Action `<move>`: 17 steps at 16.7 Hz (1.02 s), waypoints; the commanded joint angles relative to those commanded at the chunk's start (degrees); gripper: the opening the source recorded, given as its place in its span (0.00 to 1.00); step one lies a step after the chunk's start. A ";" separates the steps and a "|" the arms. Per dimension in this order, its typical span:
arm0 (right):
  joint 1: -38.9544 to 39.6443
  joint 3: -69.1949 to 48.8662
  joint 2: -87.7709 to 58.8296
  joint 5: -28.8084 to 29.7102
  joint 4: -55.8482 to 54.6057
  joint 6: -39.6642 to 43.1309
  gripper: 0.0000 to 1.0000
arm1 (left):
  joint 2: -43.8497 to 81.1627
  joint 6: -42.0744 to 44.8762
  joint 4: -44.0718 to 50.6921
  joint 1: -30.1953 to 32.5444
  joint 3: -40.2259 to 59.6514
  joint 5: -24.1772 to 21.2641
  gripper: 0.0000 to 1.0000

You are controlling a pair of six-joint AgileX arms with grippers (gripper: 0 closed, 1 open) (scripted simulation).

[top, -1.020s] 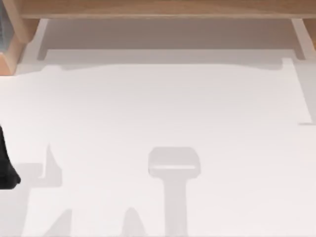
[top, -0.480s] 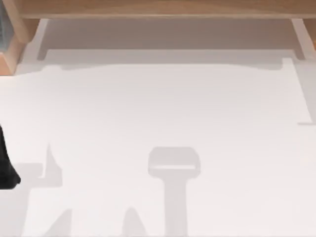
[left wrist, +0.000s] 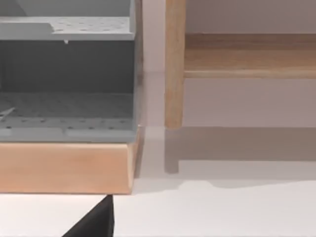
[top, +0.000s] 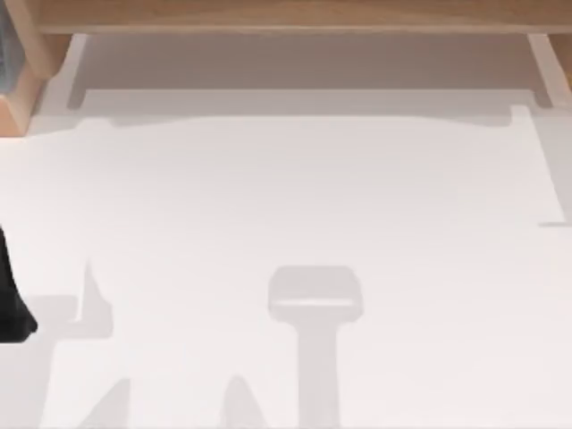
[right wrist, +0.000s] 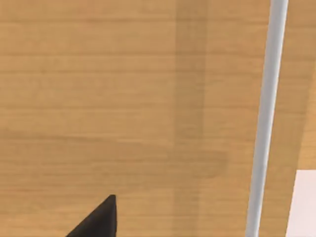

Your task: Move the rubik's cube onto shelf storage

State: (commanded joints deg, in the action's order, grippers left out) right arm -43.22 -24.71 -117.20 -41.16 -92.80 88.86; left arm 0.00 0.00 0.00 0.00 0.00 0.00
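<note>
The rubik's cube is out of view. The shelf storage (top: 286, 16) runs as a light-brown board along the table's far edge, with a wooden side support (top: 36, 63) at its left end. From the left wrist I see that board (left wrist: 247, 57) and an upright post (left wrist: 174, 64) a short way ahead. A dark wedge of my left gripper (left wrist: 96, 222) juts in low over the white table. My left arm (top: 11, 304) shows as a black shape at the table's left edge. The right wrist looks straight at close wood grain (right wrist: 123, 98), and a dark tip of my right gripper (right wrist: 98, 219) hangs before it.
A grey perforated rack (left wrist: 66, 84) on a wooden base (left wrist: 64, 168) stands just left of the shelf post. The white table (top: 295, 197) carries only grey shadows, one blocky one at front centre (top: 315, 295). A pale strip (right wrist: 266, 113) crosses the wood in the right wrist view.
</note>
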 joint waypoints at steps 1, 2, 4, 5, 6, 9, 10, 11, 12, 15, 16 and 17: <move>-0.26 0.35 0.09 -0.28 -0.24 -0.01 1.00 | 0.00 0.00 0.00 0.00 0.00 0.00 1.00; -0.27 0.36 0.10 -0.29 -0.25 -0.01 1.00 | 0.00 0.00 0.00 0.00 0.00 0.00 1.00; -0.01 0.17 -0.15 -0.18 -0.13 0.00 1.00 | 0.00 0.00 0.00 0.00 0.00 0.00 1.00; -0.01 0.17 -0.15 -0.18 -0.13 0.00 1.00 | 0.00 0.00 0.00 0.00 0.00 0.00 1.00; -0.36 -0.27 -0.12 0.14 0.39 -0.22 1.00 | 0.00 0.00 0.00 0.00 0.00 0.00 1.00; -3.19 -4.30 0.11 2.90 5.37 -2.31 1.00 | 0.00 0.00 0.00 0.00 0.00 0.00 1.00; -4.51 -6.56 0.19 4.34 8.32 -3.53 1.00 | 0.00 0.00 0.00 0.00 0.00 0.00 1.00; -5.83 -9.17 0.25 5.91 11.82 -4.95 1.00 | 0.00 0.00 0.00 0.00 0.00 0.00 1.00; -7.11 -12.13 0.29 7.59 15.83 -6.55 1.00 | 0.00 0.00 0.00 0.00 0.00 0.00 1.00; -9.76 -23.18 0.13 12.97 30.88 -12.40 1.00 | 0.00 0.00 0.00 0.00 0.00 0.00 1.00; -10.15 -27.42 -0.04 14.78 36.66 -14.59 1.00 | 0.00 0.00 0.00 0.00 0.00 0.00 1.00; -10.27 -31.87 -0.27 16.56 42.74 -16.87 1.00 | 0.00 0.00 0.00 0.00 0.00 0.00 1.00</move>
State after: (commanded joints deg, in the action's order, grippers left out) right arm -53.49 -56.58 -117.47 -24.60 -50.06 72.00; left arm 0.00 0.00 0.00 0.00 0.00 0.00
